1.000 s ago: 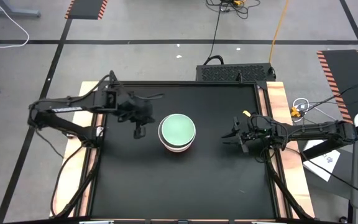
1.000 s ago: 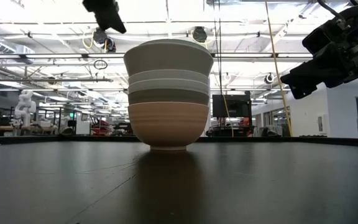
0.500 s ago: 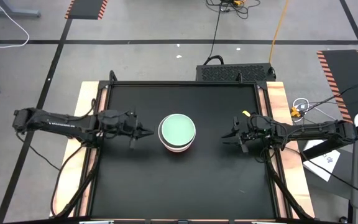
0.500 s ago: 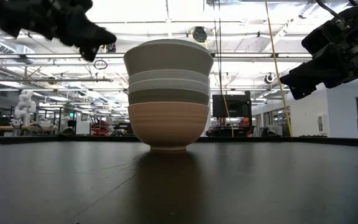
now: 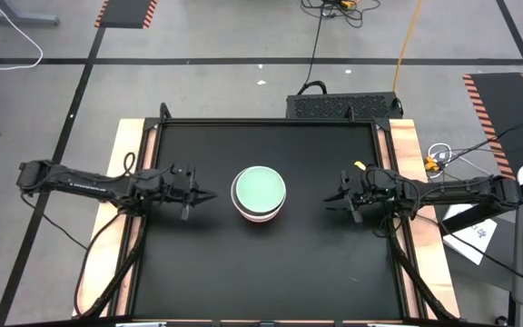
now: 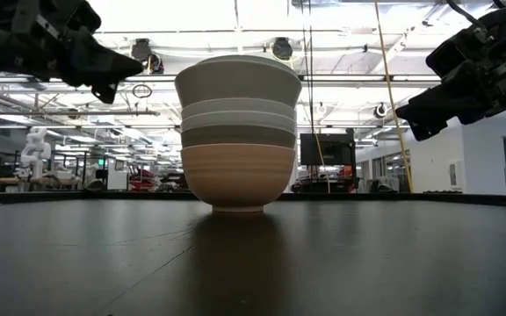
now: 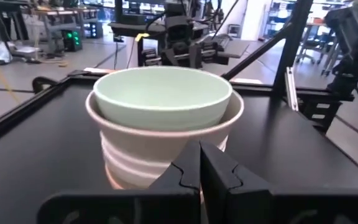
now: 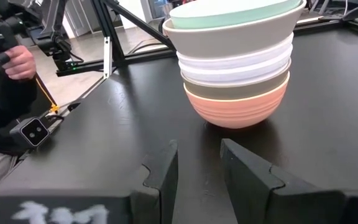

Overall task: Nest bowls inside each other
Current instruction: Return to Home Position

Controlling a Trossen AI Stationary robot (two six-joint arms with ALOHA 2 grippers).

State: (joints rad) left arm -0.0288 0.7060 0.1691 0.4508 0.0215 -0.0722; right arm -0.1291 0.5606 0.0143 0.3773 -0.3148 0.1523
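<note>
The bowls stand as one nested stack point(image 5: 259, 193) at the table's middle, resting on the salmon-orange bowl's point(image 8: 236, 106) foot. Above it come an olive-brown rim, two white rims and a beige-grey bowl point(image 8: 232, 38), with the mint green bowl point(image 7: 161, 94) innermost on top. My left gripper point(image 5: 209, 195) is shut and hovers left of the stack, level and pointing at it, touching nothing. My right gripper point(image 5: 334, 202) is open and hovers right of the stack, above the table, also pointing at it.
Black tabletop point(image 5: 271, 272) with wooden side strips point(image 5: 407, 154). A dark box point(image 5: 343, 106) sits just beyond the far edge. A person's hand point(image 8: 17, 62) shows past the table in the right wrist view. Bare table surface lies near and far of the stack.
My left arm has come down from a raised pose over the far left of the table, and its gripper has tipped from pointing down to lying level. It then drew back a little toward the left edge. The stack and the right arm have kept still.
</note>
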